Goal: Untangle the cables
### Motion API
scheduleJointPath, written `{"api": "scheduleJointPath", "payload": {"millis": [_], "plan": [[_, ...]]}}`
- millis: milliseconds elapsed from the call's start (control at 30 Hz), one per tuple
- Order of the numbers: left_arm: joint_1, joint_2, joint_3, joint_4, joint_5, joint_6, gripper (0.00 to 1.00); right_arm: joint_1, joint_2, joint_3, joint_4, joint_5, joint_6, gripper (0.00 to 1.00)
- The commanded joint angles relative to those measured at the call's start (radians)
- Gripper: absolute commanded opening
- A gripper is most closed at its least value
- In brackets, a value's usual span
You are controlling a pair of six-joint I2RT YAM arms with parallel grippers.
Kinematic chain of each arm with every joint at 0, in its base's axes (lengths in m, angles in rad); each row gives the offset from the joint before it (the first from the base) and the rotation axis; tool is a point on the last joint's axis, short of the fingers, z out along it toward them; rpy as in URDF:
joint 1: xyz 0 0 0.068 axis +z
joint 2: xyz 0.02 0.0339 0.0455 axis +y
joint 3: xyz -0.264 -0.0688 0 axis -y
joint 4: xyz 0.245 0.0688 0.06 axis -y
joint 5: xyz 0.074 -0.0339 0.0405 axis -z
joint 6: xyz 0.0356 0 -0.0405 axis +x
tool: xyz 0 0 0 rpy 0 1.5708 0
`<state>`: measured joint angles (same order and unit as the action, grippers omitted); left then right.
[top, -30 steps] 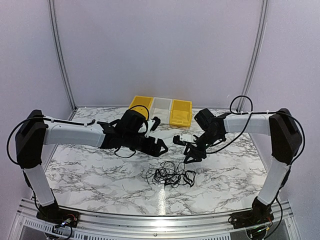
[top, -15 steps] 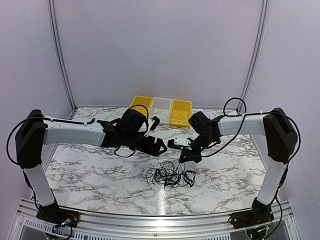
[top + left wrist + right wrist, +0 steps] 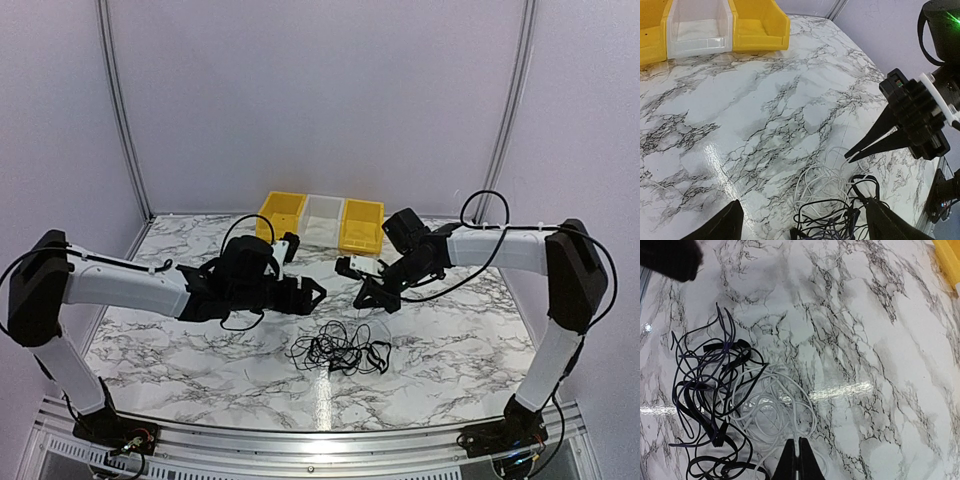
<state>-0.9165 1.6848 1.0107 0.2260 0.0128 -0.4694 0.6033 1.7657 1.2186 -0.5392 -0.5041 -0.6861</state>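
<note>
Hovering near the cables (image 3: 340, 350), the left hand (image 3: 312, 293) gapes wide while the right hand (image 3: 370, 298) is pinched closed.

The cables (image 3: 338, 352) are black and white, the surface (image 3: 190, 350) white marble veined grey, beside yellow bins (image 3: 362, 226) and a whitish bin (image 3: 322, 214).

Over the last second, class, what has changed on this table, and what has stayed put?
The right gripper dipped toward the cables, snapped shut, then lifted back. Whether it pinches a strand cannot be told. The left gripper drew back slightly leftward, jaws open. The cables and the bins look unmoved.
</note>
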Motion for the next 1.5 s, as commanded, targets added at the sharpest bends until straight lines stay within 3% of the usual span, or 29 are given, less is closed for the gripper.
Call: {"api": "scheduleJointPath", "payload": {"millis": [0,300,633,933,1267,1467], "plan": [[-0.065,-0.019,-0.082,0.25,-0.165,-0.069,0.88,0.007,0.0,0.039,0.048,-0.004,0.08,0.0],[-0.123,0.119,-0.056,0.396,-0.225,-0.139,0.82,0.007,-0.001,0.044,0.059,-0.022,0.121,0.0],[-0.132,0.235,-0.022,0.431,-0.286,-0.21,0.72,0.006,-0.01,0.041,0.062,-0.027,0.125,0.0],[-0.137,0.332,0.063,0.441,-0.245,-0.246,0.71,0.007,-0.017,0.036,0.063,-0.022,0.122,0.0],[-0.14,0.386,0.056,0.439,-0.355,-0.371,0.69,0.009,-0.098,0.026,0.105,-0.031,0.154,0.0],[-0.148,0.438,0.106,0.44,-0.379,-0.385,0.65,0.035,-0.161,0.062,0.059,-0.171,0.154,0.0]]}}
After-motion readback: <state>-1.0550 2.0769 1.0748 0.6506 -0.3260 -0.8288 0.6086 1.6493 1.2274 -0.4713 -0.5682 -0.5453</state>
